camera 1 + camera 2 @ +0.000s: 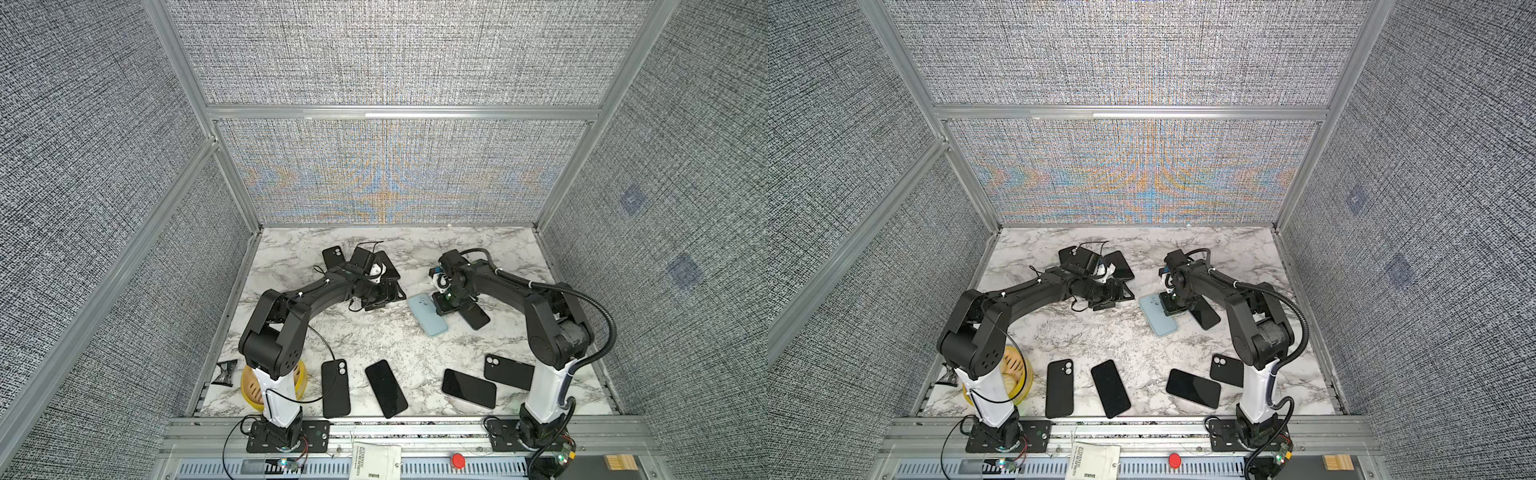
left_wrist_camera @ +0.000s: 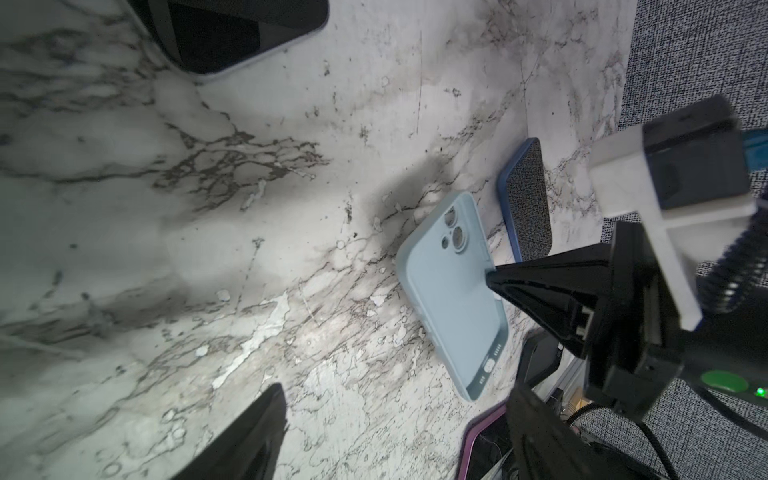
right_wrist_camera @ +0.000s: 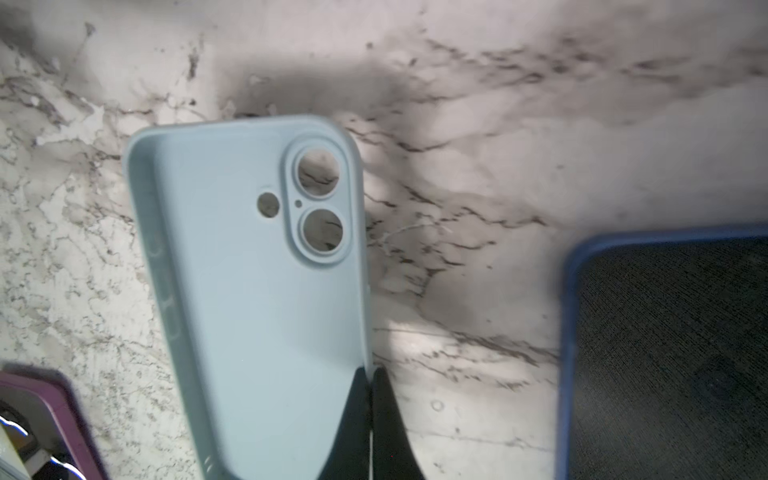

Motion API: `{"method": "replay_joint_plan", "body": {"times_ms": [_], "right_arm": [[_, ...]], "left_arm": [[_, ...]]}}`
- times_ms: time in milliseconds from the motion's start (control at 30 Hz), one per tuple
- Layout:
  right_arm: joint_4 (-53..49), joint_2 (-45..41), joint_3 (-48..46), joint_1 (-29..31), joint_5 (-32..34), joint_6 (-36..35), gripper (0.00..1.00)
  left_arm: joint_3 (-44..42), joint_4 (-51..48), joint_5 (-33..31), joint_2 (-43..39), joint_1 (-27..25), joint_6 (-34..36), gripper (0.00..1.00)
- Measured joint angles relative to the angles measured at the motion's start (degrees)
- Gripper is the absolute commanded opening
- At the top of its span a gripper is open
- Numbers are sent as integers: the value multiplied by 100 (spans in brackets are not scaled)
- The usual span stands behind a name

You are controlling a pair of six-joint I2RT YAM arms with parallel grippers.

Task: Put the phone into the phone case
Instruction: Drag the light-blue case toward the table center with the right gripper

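Note:
The light blue phone case [image 1: 427, 313] [image 1: 1158, 315] lies hollow side up on the marble table [image 1: 374, 345], camera cutouts toward the back wall. My right gripper [image 3: 370, 376] [image 1: 440, 309] is shut on the case's right side wall, one finger inside and one outside. My left gripper [image 2: 395, 432] [image 1: 382, 296] hangs open just left of the case, with nothing between its fingers [image 2: 249, 436]. Several dark phones lie around; I cannot tell which is the task's phone. A blue-rimmed phone [image 3: 665, 353] [image 1: 473, 313] lies right of the case.
A purple-rimmed phone [image 2: 482, 440] [image 3: 41, 415] lies under the left gripper. Two dark phones [image 1: 334, 257] [image 1: 386, 266] sit at the back. Several more [image 1: 385, 388] [image 1: 468, 388] lie along the front edge. A yellow basket [image 1: 253, 386] stands behind the left arm's base.

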Motion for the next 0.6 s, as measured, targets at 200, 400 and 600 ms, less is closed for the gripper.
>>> {"method": "replay_joint_plan", "body": {"times_ms": [200,400,600], "right_arm": [[-52,181,177,267,24,-334,6],[-26,240,162,337,44,-466,16],[9,140,37,369,42,-562,23]], "left_arm": [[-87,76,2,-4,-2,-63,85],[39,11,-46,7,-2,20,84],[210,-81,-90,109,0,48,84]]}}
